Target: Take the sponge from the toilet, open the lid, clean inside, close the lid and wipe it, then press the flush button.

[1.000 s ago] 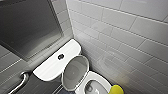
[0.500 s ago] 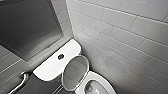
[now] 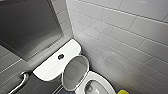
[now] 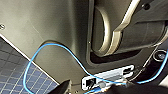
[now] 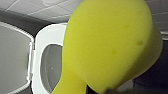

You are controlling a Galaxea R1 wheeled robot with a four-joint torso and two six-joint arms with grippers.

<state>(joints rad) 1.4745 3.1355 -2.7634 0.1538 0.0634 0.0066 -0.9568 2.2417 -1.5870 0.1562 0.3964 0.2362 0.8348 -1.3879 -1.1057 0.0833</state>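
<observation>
The sponge (image 5: 110,42) bulges against the right pincer (image 5: 98,91) — apparently clamped in it — near the toilet (image 3: 102,81). The lid (image 3: 75,72) stands raised.

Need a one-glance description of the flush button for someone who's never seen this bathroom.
Find the white toilet against the grey tiled wall. Behind its raised lid sits the flat tank top; the flush button is the lone small dark round spot at its middle.

Dark tiled floor (image 3: 42,87): white toilet (image 3: 106,83) stands on it, tight against tiled wall (image 3: 120,37). Lid (image 3: 75,72) up, leaning on tank (image 3: 48,67). Flush button (image 3: 60,56) mid tank top.
</observation>
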